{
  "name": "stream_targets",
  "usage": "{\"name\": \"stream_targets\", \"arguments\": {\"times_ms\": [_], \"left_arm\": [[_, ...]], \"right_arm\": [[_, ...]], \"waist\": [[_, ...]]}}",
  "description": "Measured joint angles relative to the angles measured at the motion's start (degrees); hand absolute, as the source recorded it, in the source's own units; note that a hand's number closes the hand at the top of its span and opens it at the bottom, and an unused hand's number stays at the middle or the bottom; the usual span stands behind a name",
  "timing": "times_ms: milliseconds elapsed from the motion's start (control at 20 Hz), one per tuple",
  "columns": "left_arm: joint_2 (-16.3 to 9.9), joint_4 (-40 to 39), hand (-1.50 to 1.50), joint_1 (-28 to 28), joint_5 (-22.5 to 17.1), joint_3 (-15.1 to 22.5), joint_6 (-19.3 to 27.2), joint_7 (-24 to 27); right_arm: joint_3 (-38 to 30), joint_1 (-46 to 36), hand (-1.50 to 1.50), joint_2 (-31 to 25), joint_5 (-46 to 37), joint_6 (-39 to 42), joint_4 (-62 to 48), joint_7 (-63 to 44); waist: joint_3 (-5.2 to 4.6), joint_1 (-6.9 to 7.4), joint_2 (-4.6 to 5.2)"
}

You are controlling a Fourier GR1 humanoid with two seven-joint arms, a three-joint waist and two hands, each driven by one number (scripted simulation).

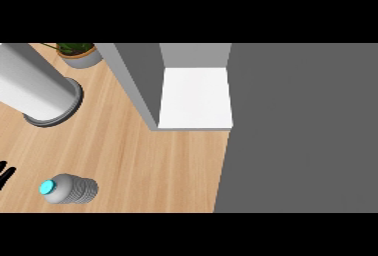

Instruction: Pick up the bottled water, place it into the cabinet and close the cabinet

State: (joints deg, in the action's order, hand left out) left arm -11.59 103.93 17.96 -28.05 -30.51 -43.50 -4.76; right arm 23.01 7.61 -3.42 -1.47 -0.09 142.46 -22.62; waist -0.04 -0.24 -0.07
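The water bottle point(69, 189) stands on the wooden counter point(148, 160) at the lower left. It has a grey ribbed body and a cyan cap, and I see it from above. Only the straight black fingertips of my left hand point(4, 173) show at the left edge, a little left of the bottle and not touching it. The cabinet point(140, 80) is open at the top middle, showing a bare white shelf point(196, 97). A broad grey panel point(303, 130), apparently the cabinet door, fills the right side. My right hand is out of sight.
A large pale cylinder on a round grey base point(40, 92) stands at the upper left. Behind it sits a potted plant point(80, 54). Open wood lies between the bottle and the cabinet.
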Motion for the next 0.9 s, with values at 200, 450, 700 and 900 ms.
{"name": "stream_targets", "arguments": {"times_ms": [200,450,700,900], "left_arm": [[1.4,-5.4,-1.5,-2.6,7.4,1.0,-0.5,3.6],[0.4,-16.0,-1.5,-5.9,14.7,0.9,-1.6,9.9],[-1.6,-28.2,-1.5,-9.9,21.5,0.9,-1.9,18.4],[-2.8,-36.9,-1.5,-12.3,27.2,2.3,0.5,25.2]], "right_arm": [[1.9,-0.2,-1.5,-0.2,-0.2,-1.2,0.3,-1.0],[1.1,-0.5,-1.5,-1.1,-0.2,-1.7,0.4,-1.4],[1.4,-1.3,-1.5,-1.6,-0.4,-2.7,0.3,-1.6],[2.0,-0.1,-1.5,-2.1,-0.5,-2.8,0.1,0.2]], "waist": [[-0.01,-0.18,-0.03],[-0.03,-0.31,0.0],[-0.06,-0.4,0.03],[-0.04,-0.36,0.03]]}}
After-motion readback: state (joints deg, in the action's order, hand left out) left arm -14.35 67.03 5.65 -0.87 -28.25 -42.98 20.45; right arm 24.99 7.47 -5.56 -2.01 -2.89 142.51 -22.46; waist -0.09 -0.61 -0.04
